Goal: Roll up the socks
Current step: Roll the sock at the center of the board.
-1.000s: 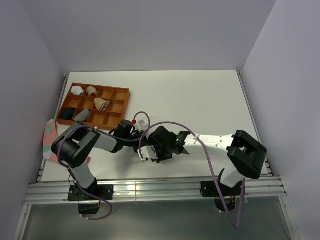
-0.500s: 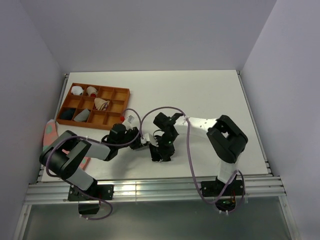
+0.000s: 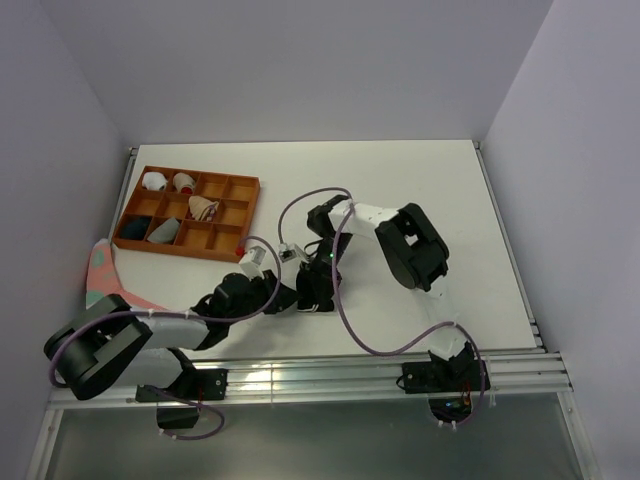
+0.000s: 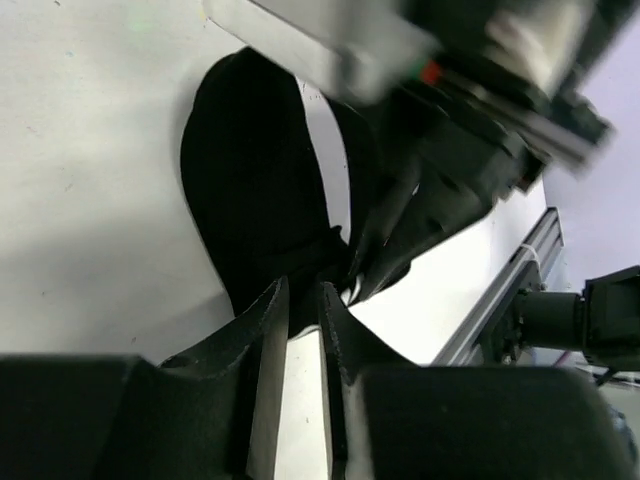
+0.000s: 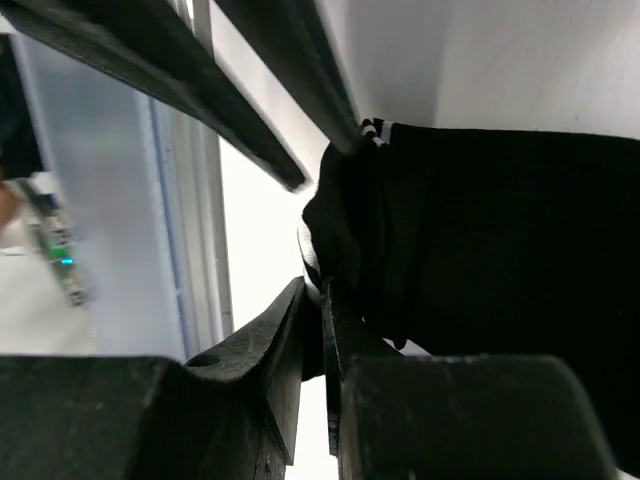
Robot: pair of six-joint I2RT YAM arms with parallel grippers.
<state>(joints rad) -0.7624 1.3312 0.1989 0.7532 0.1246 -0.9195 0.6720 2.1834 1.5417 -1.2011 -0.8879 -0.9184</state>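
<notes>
Now, your left gripper (image 4: 300,300) is slightly open at the near edge of the black sock (image 4: 250,190); your right gripper (image 5: 322,300) pinches its white-striped cuff (image 5: 312,262); the two meet near the front of the white table (image 3: 420,190). The sock is bunched up between the two grippers. Further left, the orange tray (image 3: 200,173) holds two white bundles (image 3: 153,181) in its back row, the tan sock (image 3: 204,208) in the middle row and a grey bundle (image 3: 165,230) in front; a pink sock (image 3: 100,265) lies beside it; pale walls (image 3: 300,70) surround the table.

No readable text, labels, brands or numbers in any view.
</notes>
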